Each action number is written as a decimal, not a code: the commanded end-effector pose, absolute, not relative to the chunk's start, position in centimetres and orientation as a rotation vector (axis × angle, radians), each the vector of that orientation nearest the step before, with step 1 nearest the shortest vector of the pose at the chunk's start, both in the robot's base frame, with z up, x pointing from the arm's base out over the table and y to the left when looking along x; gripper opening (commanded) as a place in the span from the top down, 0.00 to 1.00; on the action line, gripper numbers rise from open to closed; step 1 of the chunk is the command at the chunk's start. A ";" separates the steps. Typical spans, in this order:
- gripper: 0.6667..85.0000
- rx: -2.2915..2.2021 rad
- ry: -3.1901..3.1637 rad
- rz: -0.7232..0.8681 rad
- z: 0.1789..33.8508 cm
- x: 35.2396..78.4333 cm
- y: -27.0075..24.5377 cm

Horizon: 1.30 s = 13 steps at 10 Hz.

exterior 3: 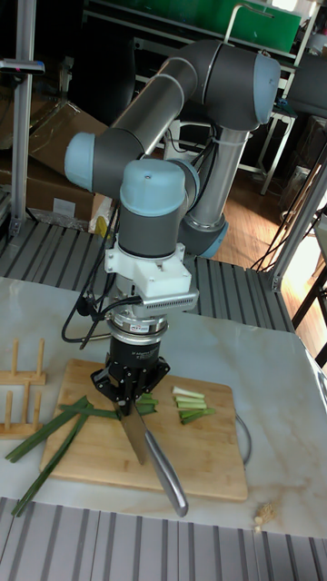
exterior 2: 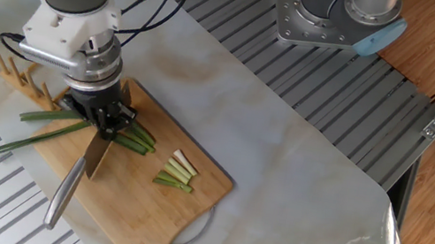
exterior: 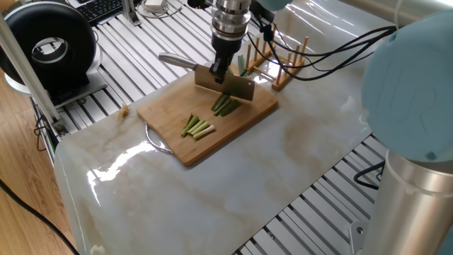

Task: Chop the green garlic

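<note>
The gripper (exterior 2: 107,121) is positioned over the far half of the wooden cutting board (exterior: 177,117), with its fingers clamped on a knife (exterior: 225,83). The blade is held edge-down and crosswise over the green garlic (exterior 2: 65,119); whether the edge touches the stalks cannot be told. The metal handle (exterior 3: 169,479) projects past the gripper toward the board's long edge.

The green garlic is laid across the board beneath the blade. Its dark leaves (exterior 3: 36,458) extend beyond the board edge onto the marble tabletop (exterior: 283,177), beside the wooden peg rack (exterior: 283,60). A small group of cut pieces (exterior: 197,127), pale at one end, is located on the board, apart from the blade and nearer the wire handle (exterior: 154,140) end.

Open board surface is seen around the cut pieces. The tabletop on the side away from the rack is mostly bare. A small pale scrap (exterior: 124,109) is located off the board near the table edge.
</note>
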<state>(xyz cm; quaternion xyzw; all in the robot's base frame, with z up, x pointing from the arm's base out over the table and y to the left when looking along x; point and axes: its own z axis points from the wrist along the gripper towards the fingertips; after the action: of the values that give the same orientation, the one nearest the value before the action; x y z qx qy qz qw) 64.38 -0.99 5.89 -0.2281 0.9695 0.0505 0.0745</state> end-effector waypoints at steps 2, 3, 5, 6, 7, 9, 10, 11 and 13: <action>0.99 -0.660 2.855 0.206 5.7 65.8 0.1; 0.99 -0.661 2.856 0.202 5.6 65.8 -0.1; 0.99 -0.673 2.866 0.195 5.8 65.5 -0.7; 0.99 -0.681 2.869 0.201 6.1 65.2 -1.1; 0.99 -0.692 2.869 0.208 6.4 64.9 -1.5; 0.99 -0.705 2.877 0.208 6.7 64.3 -2.3; 0.99 -0.692 2.873 0.205 6.2 64.3 -2.0; 0.99 -0.691 2.872 0.212 5.7 64.4 -1.9; 0.99 -0.693 2.866 0.219 5.3 64.6 -1.7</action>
<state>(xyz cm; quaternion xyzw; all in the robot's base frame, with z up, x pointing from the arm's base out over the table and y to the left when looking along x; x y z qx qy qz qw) 64.43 -1.89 5.59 -0.2365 0.9654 0.0665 0.0876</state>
